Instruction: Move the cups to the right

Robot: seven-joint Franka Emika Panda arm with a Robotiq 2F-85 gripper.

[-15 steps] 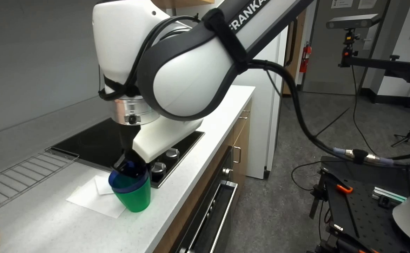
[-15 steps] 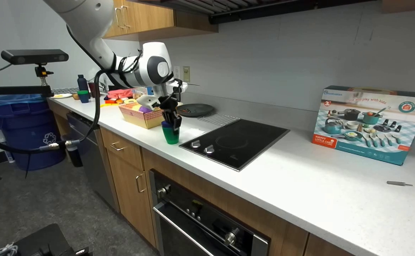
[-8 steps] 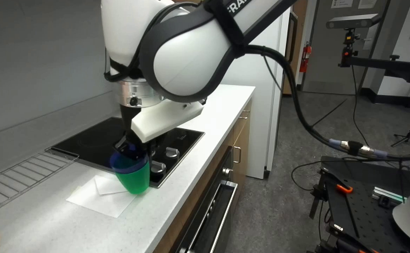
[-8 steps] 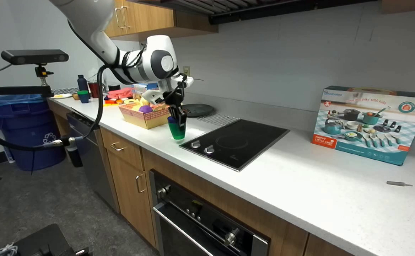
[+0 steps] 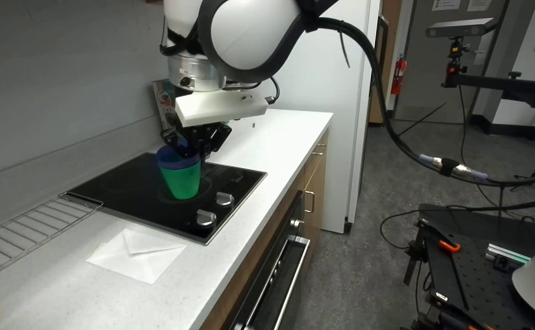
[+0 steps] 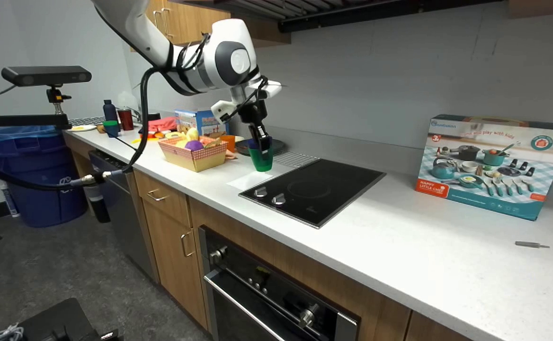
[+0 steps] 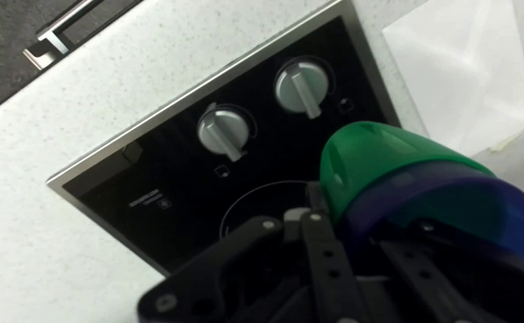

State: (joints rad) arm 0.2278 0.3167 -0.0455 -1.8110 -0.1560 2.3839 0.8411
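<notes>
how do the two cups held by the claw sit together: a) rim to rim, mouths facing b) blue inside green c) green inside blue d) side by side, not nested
b, since the wrist view shows the blue cup with its rim sticking out past the green cup, which wraps around it.

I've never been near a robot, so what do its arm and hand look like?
The arm is rounded and white, with dark grey bands and black straps. A black cable with a silver connector leads off it. Near its end are a silver collar and a white block. The gripper is black with jointed links.
</notes>
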